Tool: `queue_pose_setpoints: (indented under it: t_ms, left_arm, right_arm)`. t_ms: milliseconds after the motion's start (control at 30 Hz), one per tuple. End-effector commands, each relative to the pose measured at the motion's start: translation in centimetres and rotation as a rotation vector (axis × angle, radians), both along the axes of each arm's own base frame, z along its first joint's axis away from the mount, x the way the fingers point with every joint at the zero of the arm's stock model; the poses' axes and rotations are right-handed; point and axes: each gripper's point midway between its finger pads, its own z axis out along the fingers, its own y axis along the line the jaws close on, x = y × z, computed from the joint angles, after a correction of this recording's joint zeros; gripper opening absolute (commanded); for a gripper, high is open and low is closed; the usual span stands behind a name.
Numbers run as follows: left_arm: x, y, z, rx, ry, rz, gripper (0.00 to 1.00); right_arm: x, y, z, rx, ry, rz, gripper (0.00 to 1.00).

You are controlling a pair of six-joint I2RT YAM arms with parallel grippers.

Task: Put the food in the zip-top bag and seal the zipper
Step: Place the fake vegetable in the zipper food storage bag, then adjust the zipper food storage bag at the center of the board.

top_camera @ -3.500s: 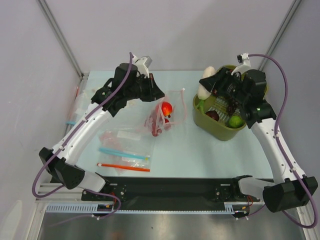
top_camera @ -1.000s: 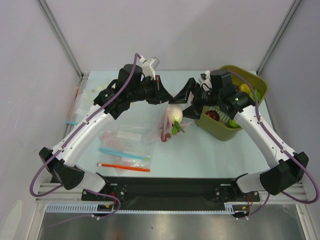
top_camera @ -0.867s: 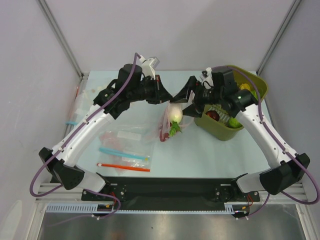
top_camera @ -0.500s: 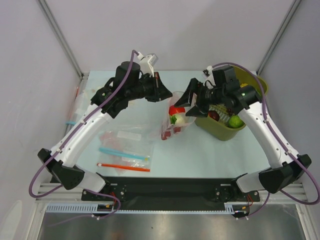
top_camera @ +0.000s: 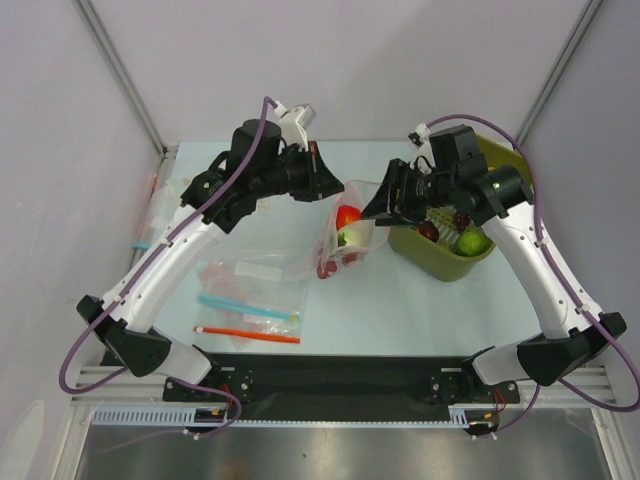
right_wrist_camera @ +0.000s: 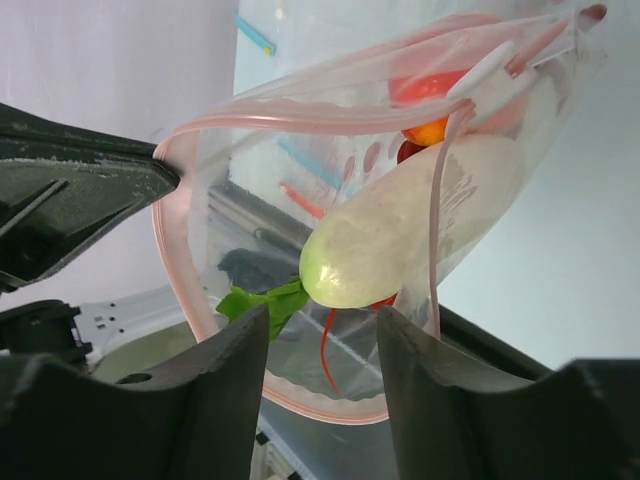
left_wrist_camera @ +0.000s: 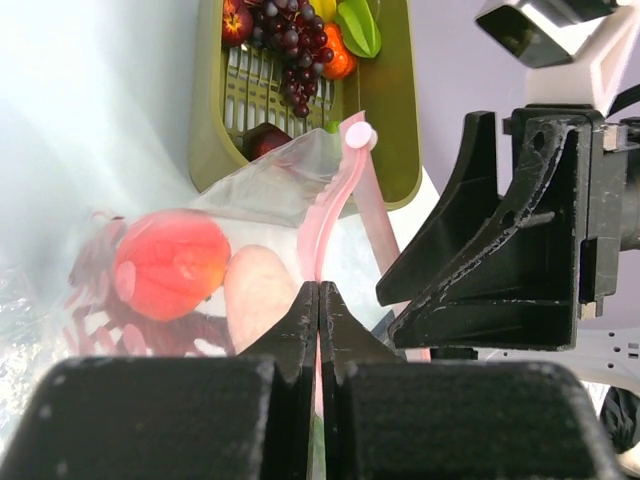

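The zip-top bag [top_camera: 345, 238] hangs open at the table's middle. My left gripper [top_camera: 328, 190] is shut on its pale pink zipper strip [left_wrist_camera: 325, 225] and holds the mouth up; the left wrist view shows the shut gripper [left_wrist_camera: 320, 292]. Inside the bag lie the red tomato [top_camera: 347, 216], the white radish [right_wrist_camera: 420, 225] with its green top, and the red lobster [top_camera: 325, 262], partly hidden. My right gripper [top_camera: 378, 208] is open and empty just outside the mouth. In the right wrist view this gripper [right_wrist_camera: 322, 335] faces the radish through the open zipper loop [right_wrist_camera: 172, 262].
A green basket [top_camera: 440, 262] with grapes and a lime stands right of the bag, below my right arm. Flat clear bags with blue and orange-red strips [top_camera: 245, 305] lie at the near left. More bags [top_camera: 155, 215] lie by the left wall.
My right gripper carried the radish from the basket to the bag, let it go inside, and drew back a little to the right, open. My left gripper kept holding the bag's mouth.
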Motion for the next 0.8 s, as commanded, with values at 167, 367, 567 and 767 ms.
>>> queue_pose_setpoints:
  t_ms: [167,367,567,767]
  left_arm:
    - [1.0,0.1,3.6,-0.039,-0.065,0.049,0.0]
    - [1.3,-0.4,4.0,-0.041,-0.063,0.042,0.0]
    - [1.3,-0.4,4.0,-0.03,-0.061,0.036,0.0]
    - [1.1,-0.2,4.5,-0.034,-0.073,0.038,0.0]
  right_arm:
    - [0.4,-2.7,1.9,-0.111,-0.144,-0.054,0.58]
    - [0.4,-4.4,0.7,-0.16,-0.134,-0.125,0.64]
    - [1.0,-5.0,1.3,-0.17,-0.173,-0.171,0.65]
    - [1.2,-4.7,-0.6,-0.202,-0.128,-0.154,0.59]
